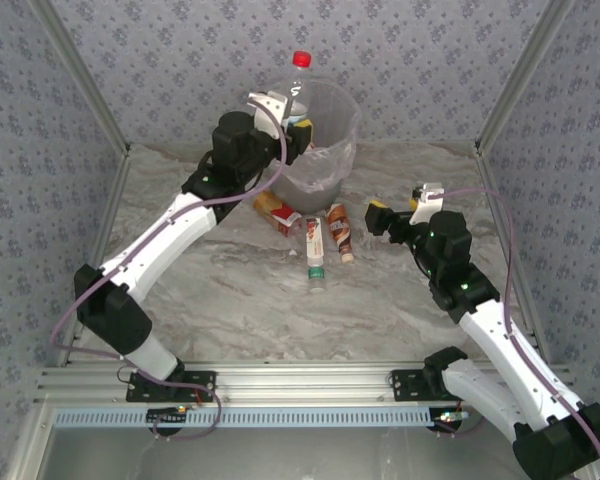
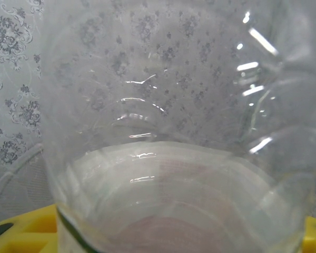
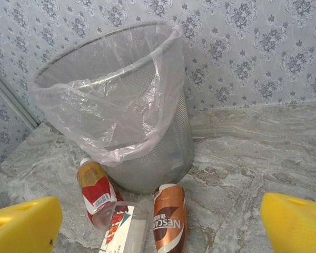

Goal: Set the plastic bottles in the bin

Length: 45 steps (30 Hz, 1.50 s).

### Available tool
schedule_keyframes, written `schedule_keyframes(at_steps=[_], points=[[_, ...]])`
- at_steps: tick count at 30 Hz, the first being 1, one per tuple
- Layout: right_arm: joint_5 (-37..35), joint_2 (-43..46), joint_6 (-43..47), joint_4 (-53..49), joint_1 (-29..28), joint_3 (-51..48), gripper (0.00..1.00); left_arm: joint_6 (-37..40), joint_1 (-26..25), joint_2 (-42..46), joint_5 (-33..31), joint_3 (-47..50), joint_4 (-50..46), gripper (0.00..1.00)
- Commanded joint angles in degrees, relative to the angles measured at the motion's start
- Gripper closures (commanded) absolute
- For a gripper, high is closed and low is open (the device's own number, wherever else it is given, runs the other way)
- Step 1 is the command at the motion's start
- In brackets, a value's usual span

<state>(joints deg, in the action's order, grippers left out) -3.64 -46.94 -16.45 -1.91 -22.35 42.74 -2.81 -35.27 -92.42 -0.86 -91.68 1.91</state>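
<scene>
My left gripper (image 1: 288, 112) is shut on a large clear plastic bottle (image 1: 298, 88) with a red cap and holds it upright over the bin's left rim. Through the left wrist camera that bottle's clear wall (image 2: 168, 132) is pressed close, with yellow pads (image 2: 26, 227) at the bottom corners. The bin (image 1: 342, 118) is a grey mesh basket with a clear bag liner (image 3: 121, 89). In front of it lie three bottles: a red-labelled one (image 1: 278, 212) (image 3: 96, 192), a white-labelled one (image 1: 315, 243) (image 3: 124, 232) and a brown one (image 1: 340, 230) (image 3: 168, 221). My right gripper (image 1: 400, 206) hangs open to their right, facing them.
Patterned walls close in the marble table (image 1: 240, 300) at the back and on both sides. Open tabletop lies in front of the bottles and right of the bin (image 3: 253, 158). The metal rail (image 1: 300, 385) with the arm bases runs along the near edge.
</scene>
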Motion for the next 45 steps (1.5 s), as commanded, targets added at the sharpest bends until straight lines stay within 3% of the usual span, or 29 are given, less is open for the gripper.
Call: schedule_keyframes(at_steps=[1,13,20,23,27,36,42,45], points=[[-0.9,1.1,1.0,-1.4,0.2,0.9,0.01,1.2,0.8,-2.3,0.9,-5.6,-1.7,0.44],[-1.4,1.8,0.8,-2.7,0.2,1.5,0.01,-1.3,4.0,-13.9,6.0,-20.5,-7.8,0.43],[-2.2,3.0,0.7,-4.3,0.2,1.5,0.01,-2.0,6.9,-23.8,10.9,-36.0,-15.9,0.43],[-2.9,4.0,0.8,-5.6,0.3,1.8,0.01,1.6,8.1,-28.1,17.3,-42.3,-20.4,0.42],[-4.4,5.7,1.0,-8.2,0.2,2.6,0.02,8.6,8.2,-35.8,18.4,-55.7,-32.7,0.42],[-5.5,6.8,0.5,-8.3,0.4,1.8,0.01,7.8,10.7,-32.5,22.0,-44.2,-24.4,0.37],[-4.9,6.0,0.4,-8.4,0.4,2.5,0.01,7.4,10.8,-32.9,21.7,-43.3,-23.7,0.17],[-5.1,6.1,0.6,-8.8,0.4,2.5,0.01,7.2,10.8,-32.4,22.4,-43.4,-24.3,0.12]])
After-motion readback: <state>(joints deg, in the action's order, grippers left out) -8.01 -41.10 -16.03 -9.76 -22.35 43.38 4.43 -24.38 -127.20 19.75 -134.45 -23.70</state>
